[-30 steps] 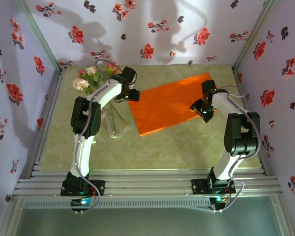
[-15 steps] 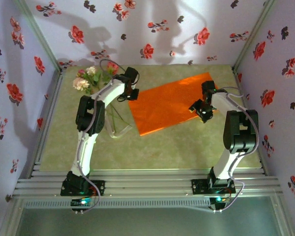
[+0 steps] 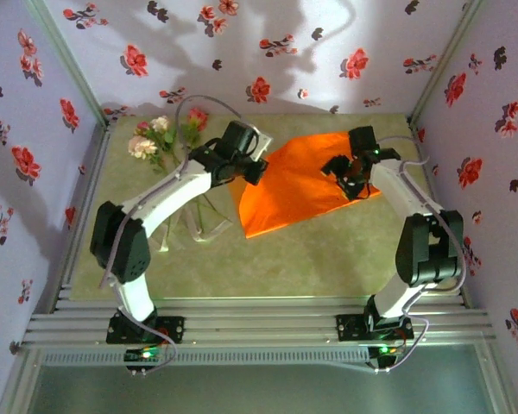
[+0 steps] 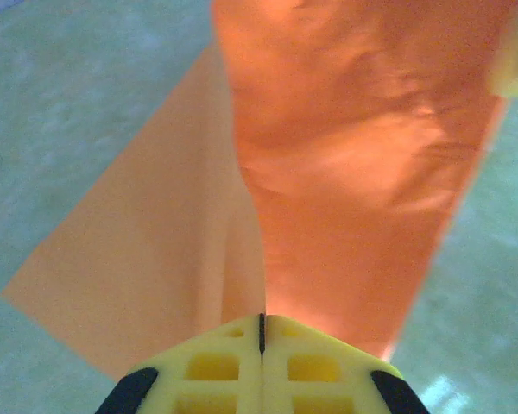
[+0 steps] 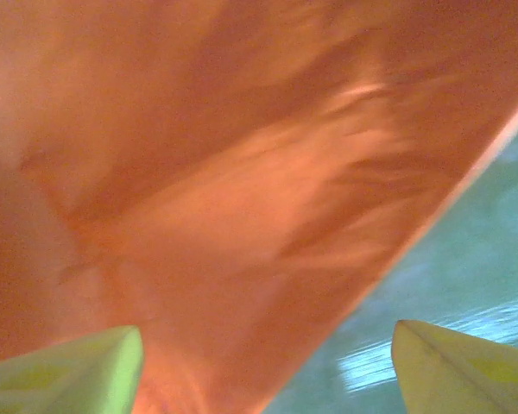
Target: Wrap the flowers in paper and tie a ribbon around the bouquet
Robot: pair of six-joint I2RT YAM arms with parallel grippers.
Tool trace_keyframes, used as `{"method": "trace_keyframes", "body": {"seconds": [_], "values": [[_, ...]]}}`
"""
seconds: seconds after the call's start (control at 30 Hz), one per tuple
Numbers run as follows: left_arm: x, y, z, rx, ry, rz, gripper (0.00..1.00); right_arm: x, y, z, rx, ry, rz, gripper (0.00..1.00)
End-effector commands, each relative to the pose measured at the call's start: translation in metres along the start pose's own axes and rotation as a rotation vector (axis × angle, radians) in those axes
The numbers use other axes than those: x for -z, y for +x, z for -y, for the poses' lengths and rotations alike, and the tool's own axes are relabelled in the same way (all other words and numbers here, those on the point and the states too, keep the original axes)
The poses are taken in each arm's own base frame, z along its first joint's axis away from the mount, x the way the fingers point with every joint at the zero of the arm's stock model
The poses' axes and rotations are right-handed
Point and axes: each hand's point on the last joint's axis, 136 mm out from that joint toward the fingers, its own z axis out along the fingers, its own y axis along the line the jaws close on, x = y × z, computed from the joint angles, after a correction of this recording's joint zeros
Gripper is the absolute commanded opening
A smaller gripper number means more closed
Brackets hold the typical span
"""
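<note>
The orange paper [image 3: 298, 190] lies on the table's far middle, with its left edge raised and the sheet buckled. My left gripper [image 3: 256, 166] is shut on that left edge. In the left wrist view the paper [image 4: 354, 155] runs out from between the closed fingertips of the left gripper [image 4: 262, 317]. My right gripper [image 3: 344, 175] hovers open over the sheet's right part. Its fingers [image 5: 104, 358] stand wide apart above the paper [image 5: 224, 172]. The flowers [image 3: 158, 136] lie at the far left. The pale ribbon [image 3: 207, 229] lies left of the paper, partly under the left arm.
The green table mat [image 3: 311, 259] has free room in front of the paper. Wallpapered walls close in the back and both sides. An aluminium rail [image 3: 259, 310] runs along the near edge by the arm bases.
My left gripper has swung right and up with the paper's left edge, so the flat sheet now buckles and looks narrower. My right gripper has shifted slightly toward the back.
</note>
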Motion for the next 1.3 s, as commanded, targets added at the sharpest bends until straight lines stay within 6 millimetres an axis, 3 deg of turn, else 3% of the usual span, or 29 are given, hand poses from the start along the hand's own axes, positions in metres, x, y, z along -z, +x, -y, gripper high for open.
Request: {"method": "trace_keyframes", "body": {"seconds": [0.0, 0.1, 0.23, 0.33, 0.47, 0.57, 0.6, 0.67, 0.7, 0.73, 0.77, 0.8, 0.83, 0.9, 0.97, 1.03, 1.17, 1.27], "values": [[-0.007, 0.018, 0.034, -0.108, 0.130, 0.013, 0.00, 0.008, 0.019, -0.050, -0.035, -0.147, -0.040, 0.84], [-0.003, 0.025, 0.053, -0.146, 0.164, 0.013, 0.00, 0.002, 0.037, -0.074, -0.073, -0.213, -0.094, 0.89], [0.000, 0.028, 0.073, -0.181, 0.193, 0.021, 0.00, -0.007, 0.056, -0.092, -0.100, -0.258, -0.146, 0.90], [0.005, 0.026, 0.085, -0.201, 0.204, 0.034, 0.00, -0.016, 0.068, -0.096, -0.079, -0.242, -0.176, 0.90], [0.012, 0.027, 0.101, -0.231, 0.224, 0.037, 0.00, -0.030, 0.078, -0.089, -0.064, -0.203, -0.196, 0.80], [0.019, 0.029, 0.110, -0.240, 0.237, 0.042, 0.00, -0.033, 0.075, -0.084, -0.053, -0.184, -0.174, 0.60], [0.023, 0.029, 0.112, -0.240, 0.242, 0.047, 0.00, -0.031, 0.074, -0.084, -0.042, -0.181, -0.165, 0.47], [0.033, 0.026, 0.115, -0.220, 0.245, 0.063, 0.00, -0.024, 0.071, -0.082, -0.015, -0.169, -0.141, 0.09], [0.039, 0.023, 0.112, -0.190, 0.233, 0.082, 0.00, -0.018, 0.071, -0.078, 0.006, -0.153, -0.127, 0.00], [0.044, 0.018, 0.106, -0.149, 0.210, 0.104, 0.04, -0.011, 0.072, -0.072, 0.019, -0.134, -0.118, 0.00], [0.049, 0.012, 0.093, -0.069, 0.181, 0.126, 0.27, -0.005, 0.074, -0.065, 0.032, -0.124, -0.114, 0.00], [0.052, 0.007, 0.074, 0.032, 0.152, 0.140, 0.44, 0.001, 0.077, -0.059, 0.043, -0.120, -0.111, 0.00], [0.054, 0.005, 0.053, 0.141, 0.126, 0.150, 0.53, 0.006, 0.082, -0.048, 0.055, -0.106, -0.114, 0.00], [0.051, 0.005, 0.014, 0.351, 0.100, 0.162, 0.61, 0.014, 0.091, -0.033, 0.070, -0.102, -0.120, 0.00], [0.038, 0.009, -0.013, 0.523, 0.107, 0.151, 0.66, 0.021, 0.099, -0.017, 0.080, -0.094, -0.122, 0.00], [0.000, 0.025, -0.026, 0.677, 0.121, 0.018, 0.66, 0.026, 0.106, -0.002, 0.087, -0.082, -0.123, 0.00], [-0.080, 0.061, -0.004, 0.821, 0.203, -0.265, 0.57, 0.030, 0.113, 0.013, 0.085, -0.087, -0.118, 0.00], [-0.115, 0.064, 0.014, 0.874, 0.259, -0.296, 0.49, 0.034, 0.111, 0.020, 0.095, -0.076, -0.095, 0.00]]}}
